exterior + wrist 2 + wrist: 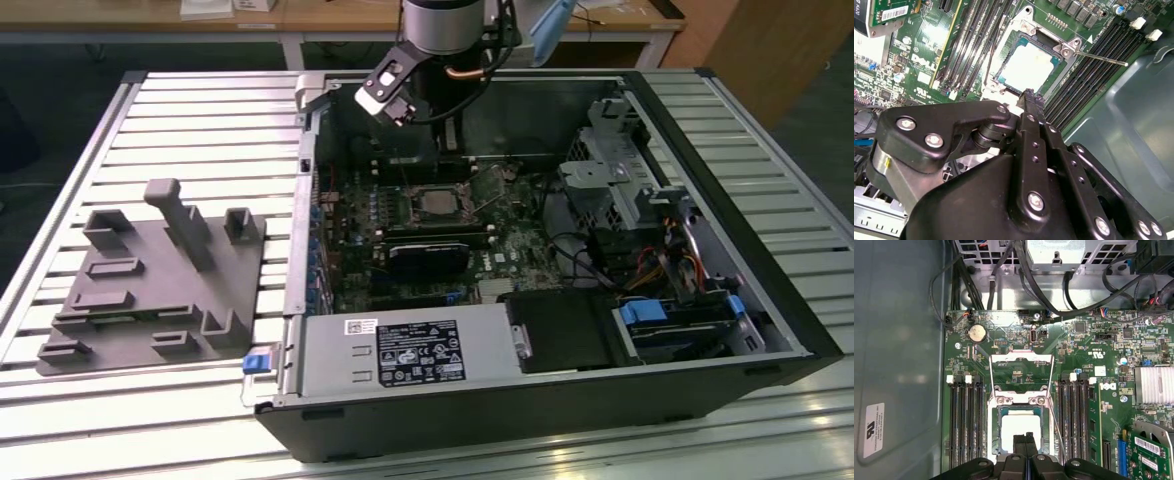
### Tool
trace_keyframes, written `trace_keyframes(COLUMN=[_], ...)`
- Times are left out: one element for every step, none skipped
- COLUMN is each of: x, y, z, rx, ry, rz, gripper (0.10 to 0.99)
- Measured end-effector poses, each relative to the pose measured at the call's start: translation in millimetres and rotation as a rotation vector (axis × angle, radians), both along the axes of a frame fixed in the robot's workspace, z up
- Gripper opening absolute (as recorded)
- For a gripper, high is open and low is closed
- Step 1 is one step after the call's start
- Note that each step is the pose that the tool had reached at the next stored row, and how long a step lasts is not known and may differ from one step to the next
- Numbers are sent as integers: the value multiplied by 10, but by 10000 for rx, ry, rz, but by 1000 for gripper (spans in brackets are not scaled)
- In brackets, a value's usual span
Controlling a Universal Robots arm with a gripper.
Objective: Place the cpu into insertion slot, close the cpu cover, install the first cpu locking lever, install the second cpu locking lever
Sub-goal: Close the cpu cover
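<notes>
The cpu (1016, 427) lies flat in the insertion slot (995, 432), its silvery top showing; in the second wrist view the cpu (1029, 67) looks bright. The cpu cover (1021, 357) is swung open and lies back on the board beyond the socket. One thin locking lever (989, 382) runs along one side of the socket and a second lever (1100, 58) sticks out free from the other. My gripper (1025, 440) hangs just above the near edge of the chip, shut with nothing between its black fingers (1030, 107). The socket (438, 203) sits mid-board in the exterior view.
The open computer case (747, 270) lies on a slatted table. Memory slots (966, 425) flank the socket on both sides. A graphics card (430, 255), a white-labelled power supply (400, 352) and a drive cage (621, 180) stand nearby. A grey fixture block (154, 280) sits at the exterior view's left.
</notes>
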State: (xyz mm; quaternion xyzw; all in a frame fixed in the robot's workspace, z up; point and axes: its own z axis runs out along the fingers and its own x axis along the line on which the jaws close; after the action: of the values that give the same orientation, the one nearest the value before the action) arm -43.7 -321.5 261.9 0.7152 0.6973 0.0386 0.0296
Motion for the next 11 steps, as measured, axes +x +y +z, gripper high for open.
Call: trace_keyframes(x=[0, 0, 0, 1, 10, 31, 50, 70, 91, 116, 147], y=[0, 0, 0, 0, 0, 0, 0, 0, 0, 0, 0], z=[0, 1, 1, 2, 2, 2, 2, 1, 1, 1, 1], rx=[0, 0, 0, -1, -2, -2, -1, 0, 0, 0, 0], ry=[0, 0, 0, 1, 2, 3, 3, 4, 5, 7, 10], rz=[0, 0, 0, 0, 0, -1, 0, 0, 0, 0, -1], gripper=[106, 106, 106, 106, 106, 106, 106, 106, 106, 106, 106])
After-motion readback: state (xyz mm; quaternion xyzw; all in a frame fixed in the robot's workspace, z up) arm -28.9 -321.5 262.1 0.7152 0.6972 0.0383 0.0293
